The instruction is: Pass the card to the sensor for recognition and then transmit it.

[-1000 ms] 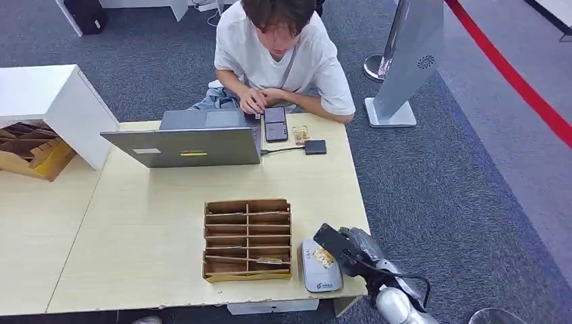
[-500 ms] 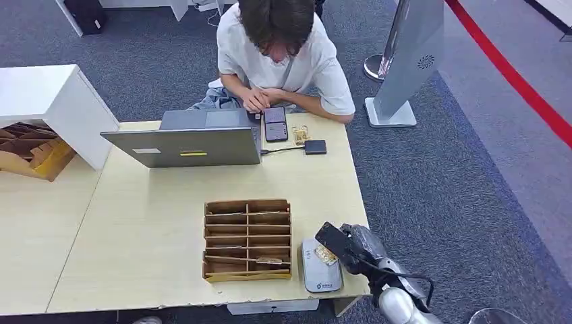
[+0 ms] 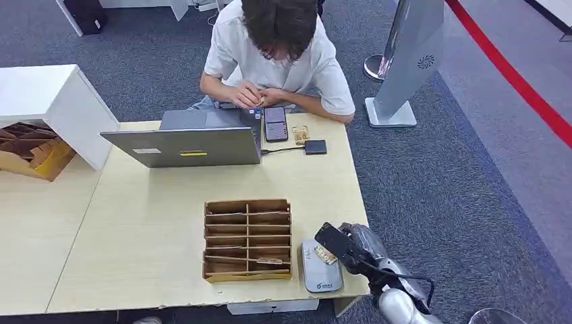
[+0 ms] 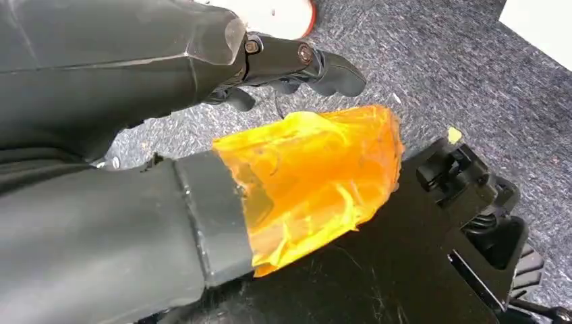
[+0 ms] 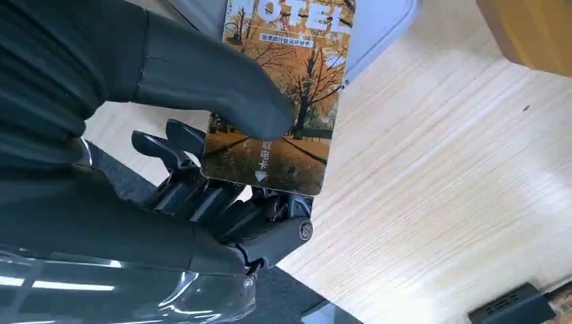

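My right hand (image 3: 352, 248) pinches a hotel card (image 3: 326, 255) at the table's front right corner. The card hangs just over the right edge of the grey sensor (image 3: 316, 270), a flat rounded pad. Close up, the card (image 5: 283, 88) shows an autumn tree picture, with my thumb across its face and the dark fingers (image 5: 195, 189) behind it; part of the sensor (image 5: 388, 17) lies beyond its far end. My left hand (image 4: 222, 101) hangs over grey carpet holding nothing, its fingers (image 4: 303, 61) loosely extended and its thumb wrapped in orange tape.
A brown cardboard organiser (image 3: 247, 237) with several slots stands just left of the sensor. Across the table (image 3: 135, 223) a person (image 3: 276, 47) sits behind a grey laptop (image 3: 185, 145), with a phone (image 3: 275, 124) and a small black box (image 3: 315, 146) nearby. A white cabinet (image 3: 47, 101) stands at the left.
My right hand with the card has barely shifted over the sensor's edge. The person is still leaning forward with both hands up by the laptop.
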